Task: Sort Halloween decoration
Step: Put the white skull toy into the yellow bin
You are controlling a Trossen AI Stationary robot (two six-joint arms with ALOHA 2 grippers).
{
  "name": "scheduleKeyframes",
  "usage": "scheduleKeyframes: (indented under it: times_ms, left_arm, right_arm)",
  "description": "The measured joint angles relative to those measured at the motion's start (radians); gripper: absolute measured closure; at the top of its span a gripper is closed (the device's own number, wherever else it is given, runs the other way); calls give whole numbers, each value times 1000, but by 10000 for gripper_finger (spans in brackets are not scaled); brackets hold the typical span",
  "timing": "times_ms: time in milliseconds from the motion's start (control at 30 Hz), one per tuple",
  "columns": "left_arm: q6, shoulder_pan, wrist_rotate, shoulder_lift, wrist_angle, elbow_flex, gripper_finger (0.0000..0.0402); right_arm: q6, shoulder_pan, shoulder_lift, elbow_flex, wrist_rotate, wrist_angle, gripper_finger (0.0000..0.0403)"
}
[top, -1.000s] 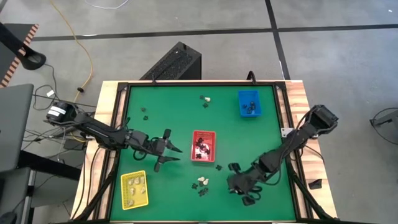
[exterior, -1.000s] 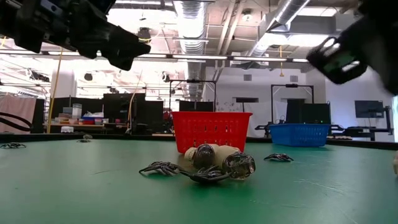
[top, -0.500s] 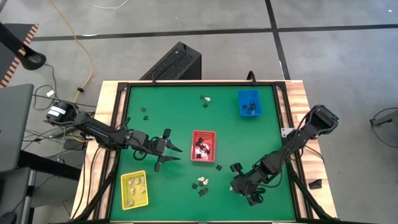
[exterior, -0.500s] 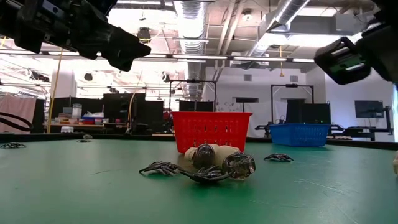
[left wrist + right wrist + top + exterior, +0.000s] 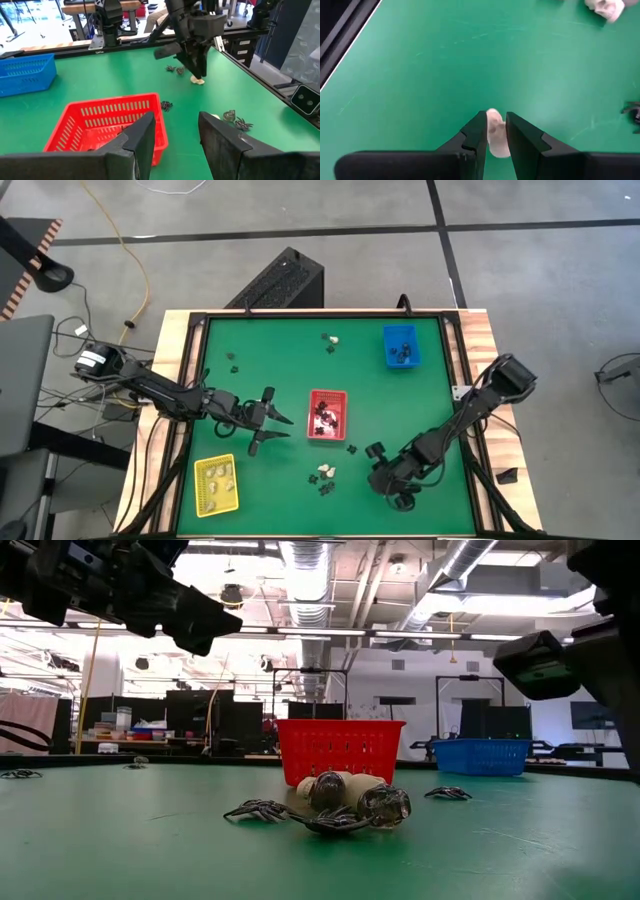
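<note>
The Halloween decoration lies scattered on the green mat: a cluster of cream lumps and black shapes near the front, a pair at the far side, and single black pieces. My right gripper points steeply down at the near right. Its fingers stand narrowly apart on either side of one cream lump, which lies on the mat. My left gripper hovers open and level, left of the red tray, with nothing between its fingers. My right gripper has one finger on each side of the cream lump, coming from above at a slant. The lump fills the gap between them, and its end shows past the fingertips. Whether the fingers touch it, I cannot tell.
A blue tray with black pieces stands at the far right. A yellow tray with cream pieces sits at the near left. The red tray in the middle holds pieces too. A black frame borders the mat.
My right gripper has sunk toward the mat at the near right and rolled about its own pointing line, coming down over the cream lump. The gap between its fingers looks unchanged.
</note>
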Motion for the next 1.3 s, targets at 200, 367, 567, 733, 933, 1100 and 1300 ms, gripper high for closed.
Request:
scheduleKeyframes:
  times_ms: [200,367,567,733,933,1100,1300]
  left_arm:
    - [11,0,-8,0,0,0,261]
    - [11,0,-8,0,-1,0,261]
    - [11,0,-8,0,-3,0,261]
    - [11,0,-9,0,-9,0,261]
    - [11,0,-10,0,-13,0,261]
    - [10,0,-11,0,-13,0,261]
    - [10,0,-11,0,-13,0,261]
  right_arm:
    - [-22,0,0,47,20,-1,300]
    - [-49,-5,1,79,27,-61,300]
    - [-55,-8,1,120,59,-102,267]
    - [-43,-1,0,130,76,-100,185]
    - [-94,39,14,130,76,-120,130]
    - [-139,64,76,130,73,-164,127]
    - [-155,51,100,130,75,-158,127]
